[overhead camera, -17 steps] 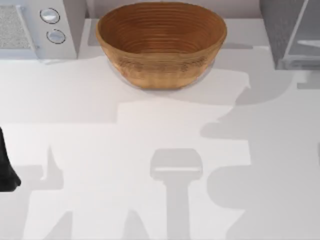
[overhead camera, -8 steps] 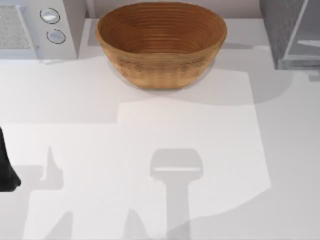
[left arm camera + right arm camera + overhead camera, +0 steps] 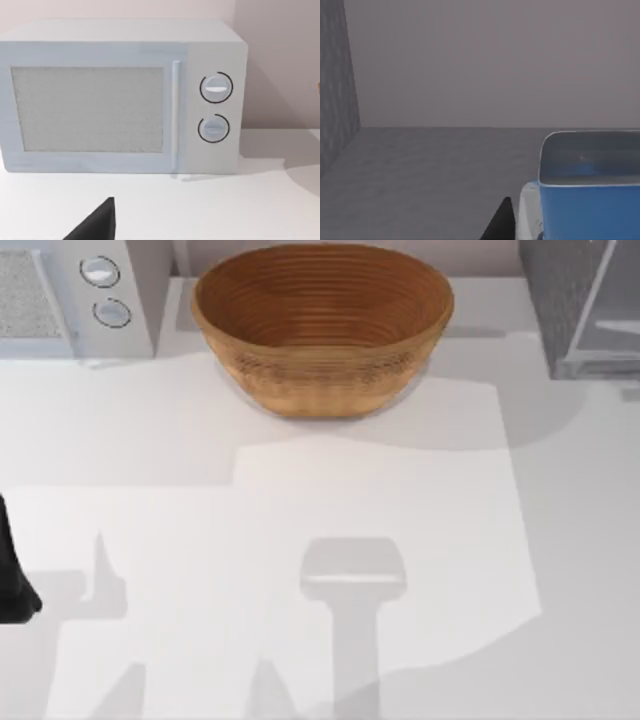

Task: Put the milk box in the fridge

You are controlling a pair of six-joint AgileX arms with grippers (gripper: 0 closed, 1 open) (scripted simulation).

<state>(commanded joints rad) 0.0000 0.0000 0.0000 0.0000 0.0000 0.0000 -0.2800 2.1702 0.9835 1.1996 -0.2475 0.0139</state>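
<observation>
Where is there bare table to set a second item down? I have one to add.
The table is bare in front of the basket and across to the right edge. The back row is crowded: microwave, basket, fridge. The left arm sits at the left edge.

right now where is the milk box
In the right wrist view the milk box sits close by the right claw's dark fingertip, over a grey floor with a speckled grey wall beside it, apparently inside the fridge.

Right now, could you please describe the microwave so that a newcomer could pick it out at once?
At the table's far left corner, left of the brown woven basket, stands the microwave. It is a light-grey box with a speckled door window, a vertical handle and two round dials, unlike the darker speckled fridge at far right.
</observation>
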